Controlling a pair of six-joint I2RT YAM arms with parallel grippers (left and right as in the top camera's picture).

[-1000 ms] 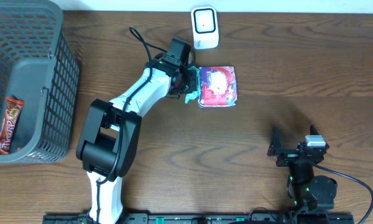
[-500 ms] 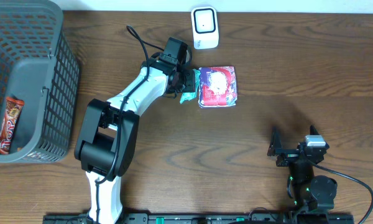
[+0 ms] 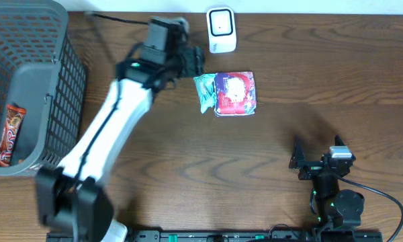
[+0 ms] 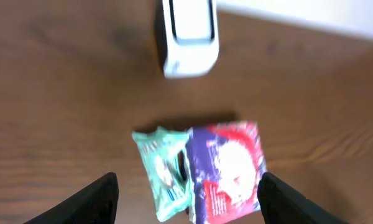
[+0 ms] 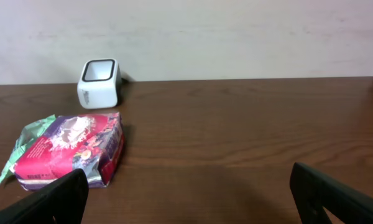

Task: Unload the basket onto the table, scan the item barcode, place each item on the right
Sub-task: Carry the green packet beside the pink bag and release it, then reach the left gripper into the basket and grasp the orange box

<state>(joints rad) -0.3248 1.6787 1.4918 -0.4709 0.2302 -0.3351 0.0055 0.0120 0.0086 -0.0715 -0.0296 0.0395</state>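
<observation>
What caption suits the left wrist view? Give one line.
Open left gripper over a snack packet lying near the white scanner.

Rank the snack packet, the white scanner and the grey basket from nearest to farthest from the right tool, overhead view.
1. snack packet, mid-table, left of the right tool.
2. white scanner, at the table's far edge.
3. grey basket, far left corner.

Red-purple snack pkt (image 3: 234, 94) lying flat, green pkt beside it — white scanner (image 3: 221, 29) near, apart
</observation>
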